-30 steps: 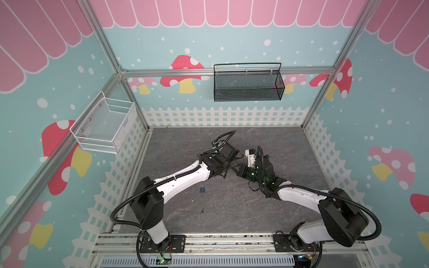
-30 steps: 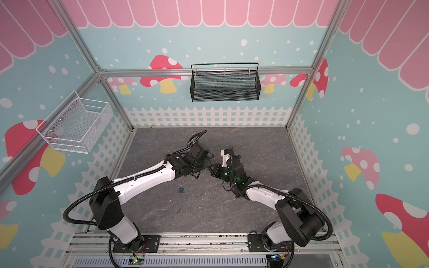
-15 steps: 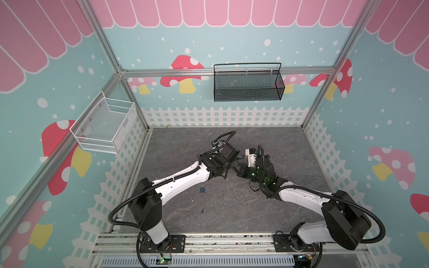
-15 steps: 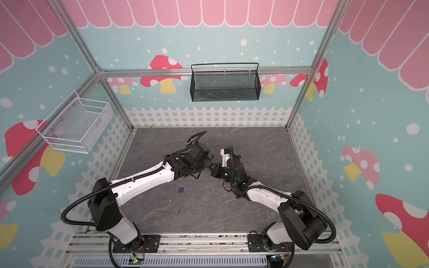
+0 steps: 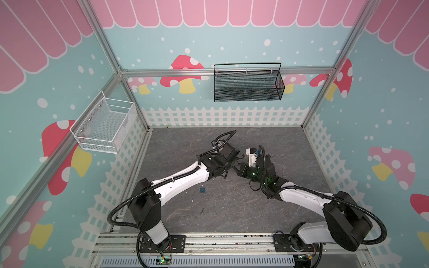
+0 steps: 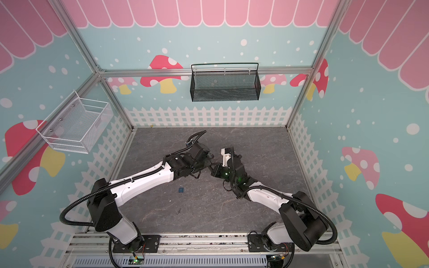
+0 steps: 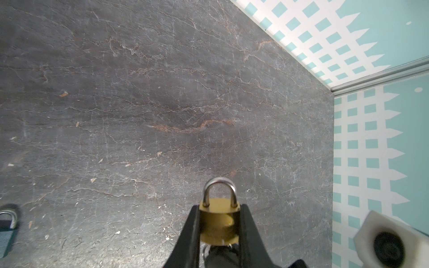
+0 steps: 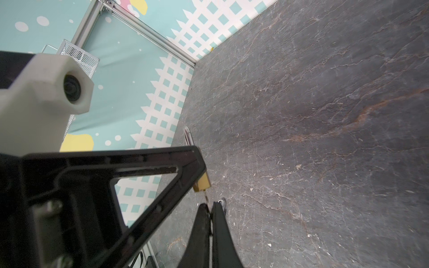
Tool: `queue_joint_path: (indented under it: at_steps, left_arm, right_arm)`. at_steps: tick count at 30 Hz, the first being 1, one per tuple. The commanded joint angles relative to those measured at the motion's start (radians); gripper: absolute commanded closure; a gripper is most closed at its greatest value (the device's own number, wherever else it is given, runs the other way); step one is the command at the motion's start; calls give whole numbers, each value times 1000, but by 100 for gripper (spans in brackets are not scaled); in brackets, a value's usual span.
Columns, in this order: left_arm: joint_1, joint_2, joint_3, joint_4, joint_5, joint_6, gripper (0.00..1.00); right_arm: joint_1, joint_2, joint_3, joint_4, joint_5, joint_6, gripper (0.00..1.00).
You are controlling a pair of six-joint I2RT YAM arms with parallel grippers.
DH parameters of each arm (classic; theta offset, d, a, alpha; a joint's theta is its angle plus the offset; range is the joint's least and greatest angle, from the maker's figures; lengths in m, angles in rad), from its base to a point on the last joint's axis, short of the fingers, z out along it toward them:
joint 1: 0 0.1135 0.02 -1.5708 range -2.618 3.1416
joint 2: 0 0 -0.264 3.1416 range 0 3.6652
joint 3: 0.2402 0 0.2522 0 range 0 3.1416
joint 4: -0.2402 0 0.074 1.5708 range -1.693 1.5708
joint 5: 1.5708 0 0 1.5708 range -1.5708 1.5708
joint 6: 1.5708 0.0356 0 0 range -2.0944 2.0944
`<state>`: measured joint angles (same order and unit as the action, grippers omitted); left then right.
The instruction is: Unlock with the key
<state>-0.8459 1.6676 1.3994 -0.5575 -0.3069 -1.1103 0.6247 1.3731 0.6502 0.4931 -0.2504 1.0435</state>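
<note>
Padlock (image 7: 219, 222): brass body, dull satin sheen; shackle (image 7: 220, 185) polished steel, shiny. Key (image 8: 205, 196): thin bare metal. Left hand (image 7: 219, 210): black plastic, smooth, slight gloss. Counter (image 7: 139, 92): dark grey stone-look top, matt, veined w/ rusty streaks, scuffed. Camera housing (image 8: 34, 104): white plastic, matt, faint print lines. Black basket (image 5: 247, 89): metal mesh; white basket (image 5: 104, 126): coated wire mesh.

A brass padlock (image 7: 219, 222), silver shackle closed, sits clamped in the left tool (image 7: 219, 208) over the bench (image 5: 185, 143), just 12 o'clock of centre. A thin key (image 8: 206, 195) meets its underside, pinched by the right tool (image 8: 210, 205).
</note>
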Motion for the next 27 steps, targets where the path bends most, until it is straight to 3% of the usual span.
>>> queue_joint_path:
  at_steps: [1, 3, 6, 11, 22, 27]
  left_arm:
    - [-45, -7, 21, -97, 69, 17, 100]
    - [-38, -11, 20, -91, 58, 9, 88]
    - [-20, -37, 9, -62, 51, 7, 61]
    - [-2, -92, -18, -34, -7, 9, 46]
    - [5, -52, 1, -22, -52, -7, 44]
    - [16, -52, -28, 16, -54, -42, 49]
  right_arm:
    - [1, -30, 39, 82, 68, 2, 100]
    - [4, -28, 39, 60, 71, 7, 100]
    - [9, -29, 29, 33, 88, 13, 100]
    - [20, -18, 27, 16, 81, 30, 100]
    - [67, -14, 21, 59, 76, 82, 100]
    - [76, -12, 22, 59, 69, 82, 100]
